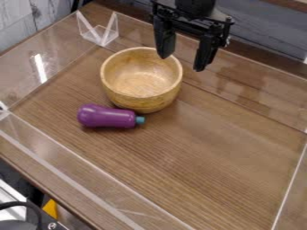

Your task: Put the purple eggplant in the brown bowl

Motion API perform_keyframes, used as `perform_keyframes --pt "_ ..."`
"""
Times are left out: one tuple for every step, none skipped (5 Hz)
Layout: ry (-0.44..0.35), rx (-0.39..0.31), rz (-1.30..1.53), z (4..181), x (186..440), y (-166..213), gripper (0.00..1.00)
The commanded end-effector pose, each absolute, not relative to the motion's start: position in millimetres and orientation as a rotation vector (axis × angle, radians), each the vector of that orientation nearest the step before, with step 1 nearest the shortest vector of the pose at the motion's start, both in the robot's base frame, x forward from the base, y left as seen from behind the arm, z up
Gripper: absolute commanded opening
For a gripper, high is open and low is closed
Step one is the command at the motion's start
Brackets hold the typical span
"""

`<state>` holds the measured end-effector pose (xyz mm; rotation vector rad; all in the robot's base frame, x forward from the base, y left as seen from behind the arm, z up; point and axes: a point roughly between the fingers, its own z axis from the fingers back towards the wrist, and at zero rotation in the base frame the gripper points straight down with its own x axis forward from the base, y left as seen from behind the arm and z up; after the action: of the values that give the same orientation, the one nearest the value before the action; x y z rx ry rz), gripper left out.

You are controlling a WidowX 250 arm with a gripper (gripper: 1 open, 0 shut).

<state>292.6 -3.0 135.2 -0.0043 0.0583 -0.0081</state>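
A black gripper hangs with its fingers spread wide and nothing between them, above the far rim of the brown bowl, while the purple eggplant lies on its side on the wooden table just in front of the bowl, teal stem tip pointing right. The bowl looks empty. The risks ahead: a glossy, rounded eggplant may squirt from a pinch off its middle, and a descent so close to the bowl could clip or shove its thick wall
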Motion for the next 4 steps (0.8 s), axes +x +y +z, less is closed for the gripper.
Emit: perform_keyframes --pt "0.075 -0.009 0.023 129.2 298 2 1.0" --pt "0.076 -0.005 -0.069 125.3 283 14 1.0" --pt "0.068 0.004 -0.176 125.1 270 26 0.0" --pt "0.075 0.021 -0.28 131.9 257 46 1.0"
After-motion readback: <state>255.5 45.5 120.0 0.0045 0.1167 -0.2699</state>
